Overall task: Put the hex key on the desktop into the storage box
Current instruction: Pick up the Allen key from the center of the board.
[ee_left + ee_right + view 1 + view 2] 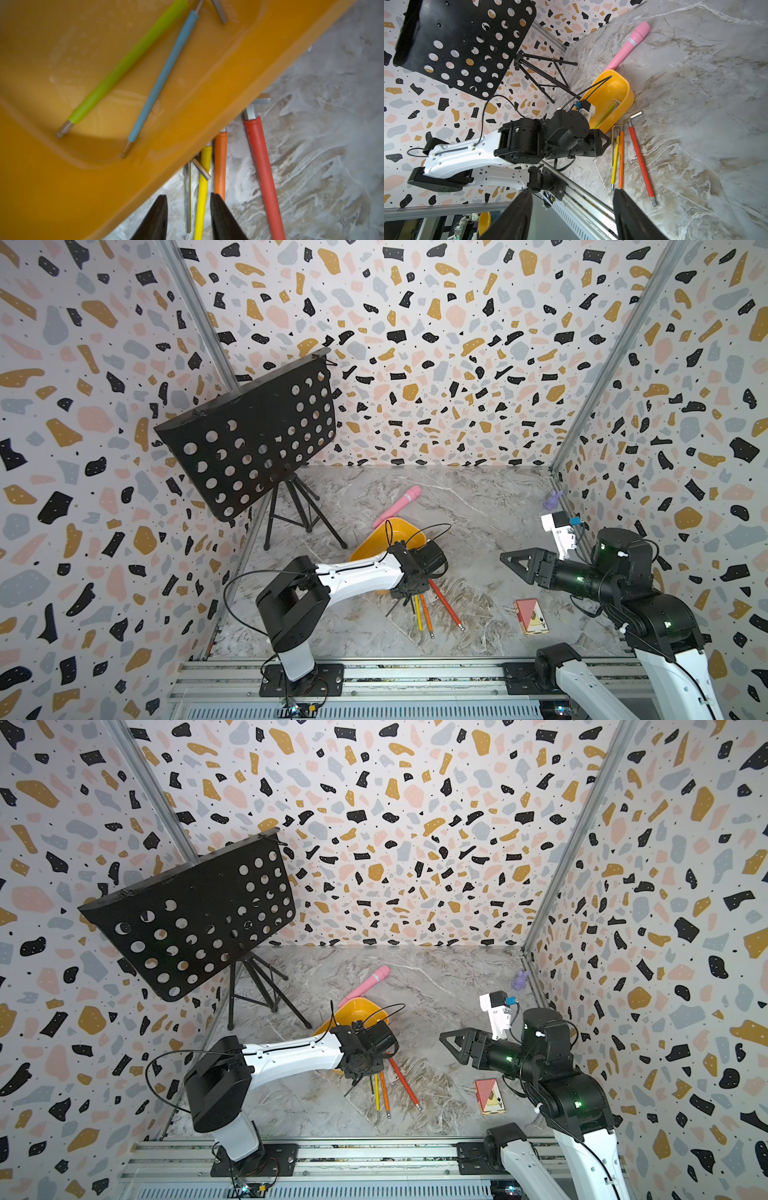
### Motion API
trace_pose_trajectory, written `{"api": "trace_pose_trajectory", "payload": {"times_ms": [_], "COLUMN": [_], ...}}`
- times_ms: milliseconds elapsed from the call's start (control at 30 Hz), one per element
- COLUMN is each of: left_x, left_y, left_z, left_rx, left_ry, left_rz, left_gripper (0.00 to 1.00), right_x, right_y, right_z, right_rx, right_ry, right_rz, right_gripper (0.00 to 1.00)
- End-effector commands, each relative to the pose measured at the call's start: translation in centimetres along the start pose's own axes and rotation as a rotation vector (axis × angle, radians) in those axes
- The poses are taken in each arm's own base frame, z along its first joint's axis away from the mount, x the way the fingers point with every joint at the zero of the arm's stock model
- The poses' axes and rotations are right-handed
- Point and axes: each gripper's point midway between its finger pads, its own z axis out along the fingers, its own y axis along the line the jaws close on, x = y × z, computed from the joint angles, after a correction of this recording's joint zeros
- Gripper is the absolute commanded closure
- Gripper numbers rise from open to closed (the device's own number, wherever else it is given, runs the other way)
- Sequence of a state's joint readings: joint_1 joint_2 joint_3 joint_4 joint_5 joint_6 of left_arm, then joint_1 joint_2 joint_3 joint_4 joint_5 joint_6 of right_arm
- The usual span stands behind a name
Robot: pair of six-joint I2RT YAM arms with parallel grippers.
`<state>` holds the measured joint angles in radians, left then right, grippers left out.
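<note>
Bright even light, soft shadows (wrist close-ups blurred)

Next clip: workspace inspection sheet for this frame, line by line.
Surface: grey-and-white marble-patterned desktop, no spills seen.
Job's things: shallow yellow-orange plastic storage box holds a green-sleeved hex key and a blue-sleeved hex key; beside it on the desktop lie a yellow-sleeved hex key, orange-sleeved hex key, red-sleeved hex key and bare metal hex key.
Clutter: pink cylinder, red card box, small purple figure, black perforated music stand.
Grippers: left gripper open above the yellow-sleeved and bare keys; right gripper open, empty.
Cables: black cable loops off the left arm.
Surroundings: terrazzo-speckled walls, metal front rail.
</note>
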<state>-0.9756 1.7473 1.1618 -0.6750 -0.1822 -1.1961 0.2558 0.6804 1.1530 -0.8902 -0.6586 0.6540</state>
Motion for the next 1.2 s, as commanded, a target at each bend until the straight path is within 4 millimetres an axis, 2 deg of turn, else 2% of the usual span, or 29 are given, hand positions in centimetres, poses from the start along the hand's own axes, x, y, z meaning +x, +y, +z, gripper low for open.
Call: {"api": "trace_pose_trajectory", "payload": {"times_ms": [0,167,367,600,833,1167], "left_x": [-0.8,-1.3,-1.0,-1.9,-1.4,-1.6], "left_y": [0.5,0.7,0.8,0.4,1.0,0.6], "left_z": [0.7,1.2,2.6,3.3,4.3,3.6], "left_rx": [-0.029,-0.058,-0.083,-0.110,-0.138,-0.125], "left_ry": [-0.034,-0.064,-0.054,-0.092,-0.081,-0.102], "left_rz": [-0.032,-0.002,0.010,0.054,0.058,0.078], "left_gripper": [0.65,0.65,0.66,0.68,0.76,0.92], "right_x": [0.1,0.1,0.1,0.3,0.4,0.3], "right_y": [0.4,0.4,0.4,0.3,0.1,0.0], "right_z": [-0.4,-0.3,-0.2,-0.2,0.0,0.0], "right_rx": [-0.009,-0.010,-0.011,-0.011,-0.010,-0.009], "right_ry": [-0.002,-0.001,0.001,0.006,0.009,0.010], "right_rz": [-0.009,-0.009,-0.009,-0.007,-0.004,-0.001], "right_gripper": [0.33,0.33,0.33,0.33,0.33,0.33]}}
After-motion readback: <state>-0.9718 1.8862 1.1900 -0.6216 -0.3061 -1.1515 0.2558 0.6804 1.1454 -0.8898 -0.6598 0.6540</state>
